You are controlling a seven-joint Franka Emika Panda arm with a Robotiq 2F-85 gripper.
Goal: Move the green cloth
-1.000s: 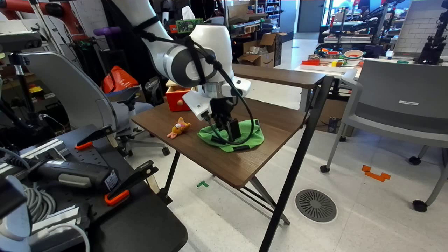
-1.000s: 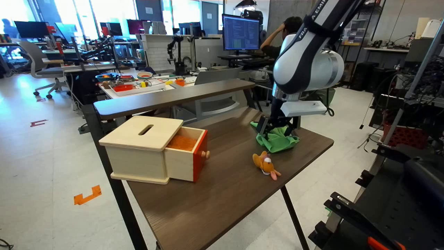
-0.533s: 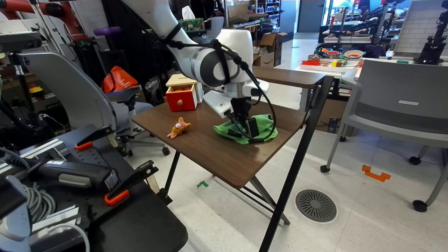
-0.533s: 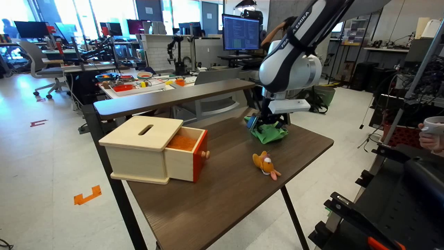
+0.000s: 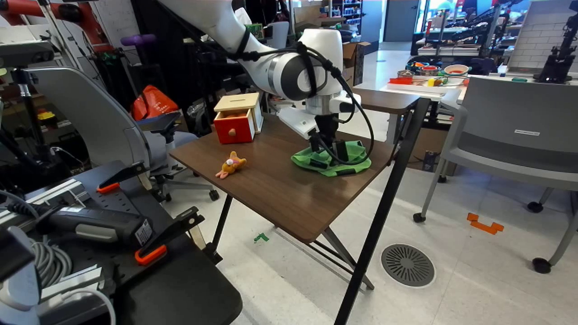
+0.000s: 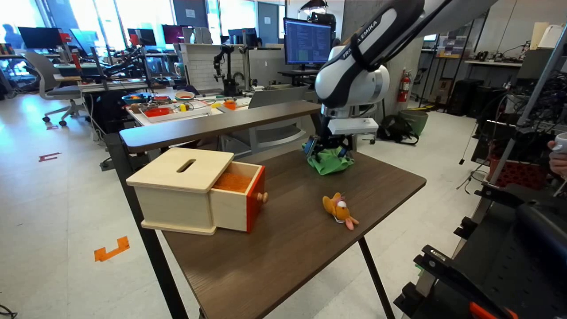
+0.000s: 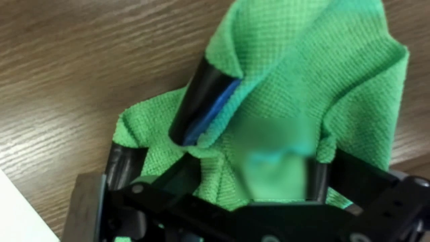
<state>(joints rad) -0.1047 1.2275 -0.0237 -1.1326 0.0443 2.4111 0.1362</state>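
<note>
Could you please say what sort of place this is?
Probably a robotics lab: it holds a white-and-black jointed robot arm, a smaller black jointed arm and a rectangular black-framed computer monitor.

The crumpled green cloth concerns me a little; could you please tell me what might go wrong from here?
The jaws stand apart, so lifting now might leave the crumpled green cloth behind. The cloth lies near an edge of the brown wood-grain tabletop and could slide off. The looping black cable, hanging low, may snag.
</note>
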